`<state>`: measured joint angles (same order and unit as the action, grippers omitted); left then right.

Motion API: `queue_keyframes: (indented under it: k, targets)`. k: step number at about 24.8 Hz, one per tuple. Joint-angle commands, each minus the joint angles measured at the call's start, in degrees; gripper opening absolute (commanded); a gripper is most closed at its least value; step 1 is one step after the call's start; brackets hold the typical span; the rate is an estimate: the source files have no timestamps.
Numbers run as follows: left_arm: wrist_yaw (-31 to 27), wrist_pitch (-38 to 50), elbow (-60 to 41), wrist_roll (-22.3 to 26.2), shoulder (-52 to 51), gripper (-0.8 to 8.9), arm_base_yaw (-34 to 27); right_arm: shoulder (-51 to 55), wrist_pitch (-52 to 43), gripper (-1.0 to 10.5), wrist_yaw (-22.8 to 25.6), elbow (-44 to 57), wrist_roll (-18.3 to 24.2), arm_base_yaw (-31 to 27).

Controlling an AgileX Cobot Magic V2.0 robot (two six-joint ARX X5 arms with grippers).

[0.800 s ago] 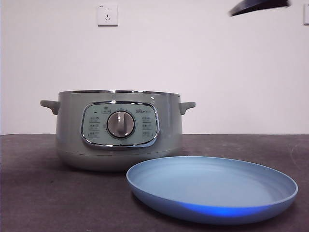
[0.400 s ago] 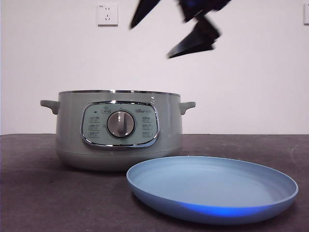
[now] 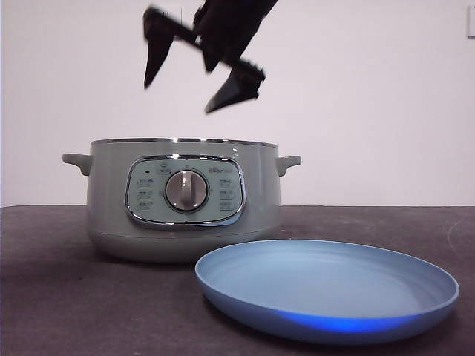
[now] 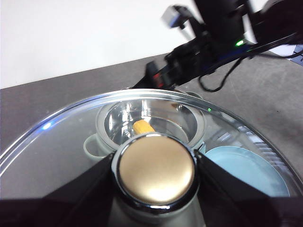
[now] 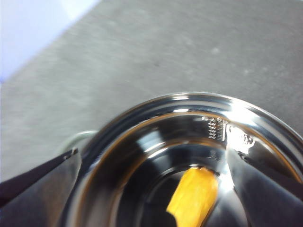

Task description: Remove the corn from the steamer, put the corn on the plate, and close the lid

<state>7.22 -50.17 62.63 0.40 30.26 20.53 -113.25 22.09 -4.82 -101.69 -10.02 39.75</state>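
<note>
The sage-green steamer (image 3: 182, 196) stands open on the table, with no lid on it. The corn (image 5: 194, 196) lies at the bottom of its steel bowl and also shows through the glass in the left wrist view (image 4: 142, 126). My right gripper (image 3: 182, 96) hangs open above the pot's mouth, well clear of the rim; in its own view (image 5: 151, 153) the jaws stand wide over the bowl. My left gripper (image 4: 156, 172) is shut on the lid's knob (image 4: 156, 161) and holds the glass lid (image 4: 61, 142) up, away from the pot. The blue plate (image 3: 326, 289) lies empty in front of the pot, to the right.
The dark table (image 3: 44, 297) stretches around the pot and plate. The right arm (image 4: 203, 47) with its cables reaches over the pot in the left wrist view. A white wall stands behind.
My right gripper has come in from the upper right, moving left and down until it hangs over the pot. Pot and plate have not moved.
</note>
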Motion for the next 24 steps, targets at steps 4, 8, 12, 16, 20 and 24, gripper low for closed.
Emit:
queue_keyframes:
  k: [4, 8, 12, 16, 20, 24]
  targets:
    - [0.4, 2.1, 0.6, -0.1, -0.5, -0.06, 0.0, -7.1, 0.4, 5.4, 2.2, -0.5, 0.5, 0.2]
    - [0.4, 1.2, 0.6, 1.1, -0.5, -0.06, 0.0, -9.1, 0.5, 5.4, 2.4, -0.5, 0.4, 0.2]
    - [0.4, 0.7, 0.6, 1.2, -0.5, -0.06, 0.0, -11.1, 1.1, 5.4, 3.7, -0.5, 0.4, 0.2]
    - [0.4, 0.8, 0.6, 1.3, -0.5, -0.06, 0.0, -12.5, 1.1, 5.4, 3.7, -0.5, 0.4, 0.2]
    - [0.4, 0.5, 0.6, 1.4, -0.5, -0.07, 0.0, -14.5, 1.9, 5.3, 3.7, -0.5, 0.4, 0.2]
    - [0.4, 0.3, 0.6, 1.4, -0.5, -0.06, 0.0, -15.0, 2.8, 2.0, 3.7, -0.5, 0.4, 0.3]
